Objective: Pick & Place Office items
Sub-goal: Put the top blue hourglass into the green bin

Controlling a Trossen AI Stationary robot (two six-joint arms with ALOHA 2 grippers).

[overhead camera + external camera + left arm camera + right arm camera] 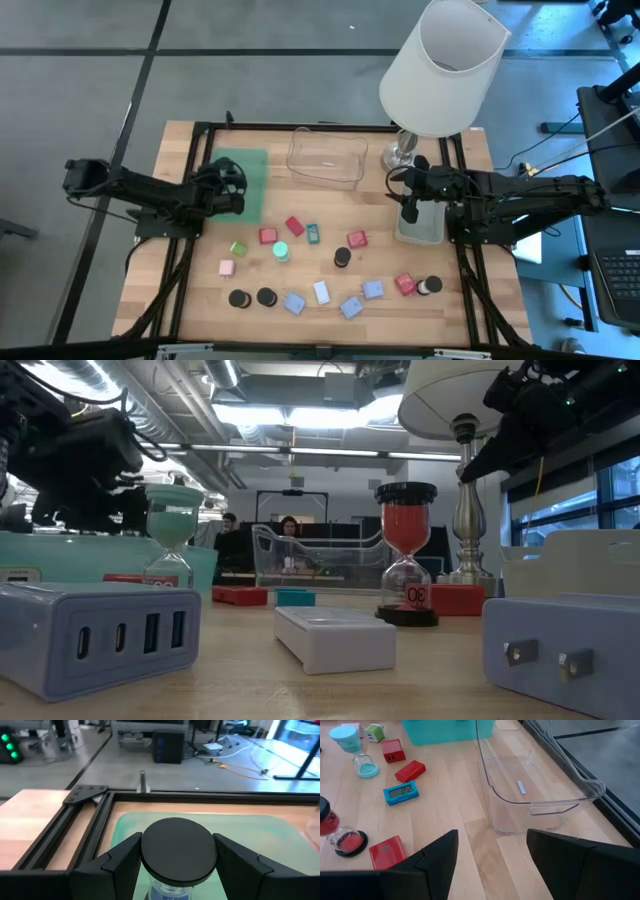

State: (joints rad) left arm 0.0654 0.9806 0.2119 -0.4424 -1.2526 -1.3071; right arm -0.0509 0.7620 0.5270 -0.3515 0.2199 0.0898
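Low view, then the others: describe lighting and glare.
Low view: ceiling strip lights glare; the left arm is a silhouette. High view: even light, white lamp brightest. Left wrist view: no glare on the hourglass cap in the left claw. Right wrist view: open right claw dark over bright table.

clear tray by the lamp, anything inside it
Nothing shows inside the clear tray: the high view and the right wrist view show only wood through its floor, plus a small pale mark on its floor. The right gripper hangs open beside it.
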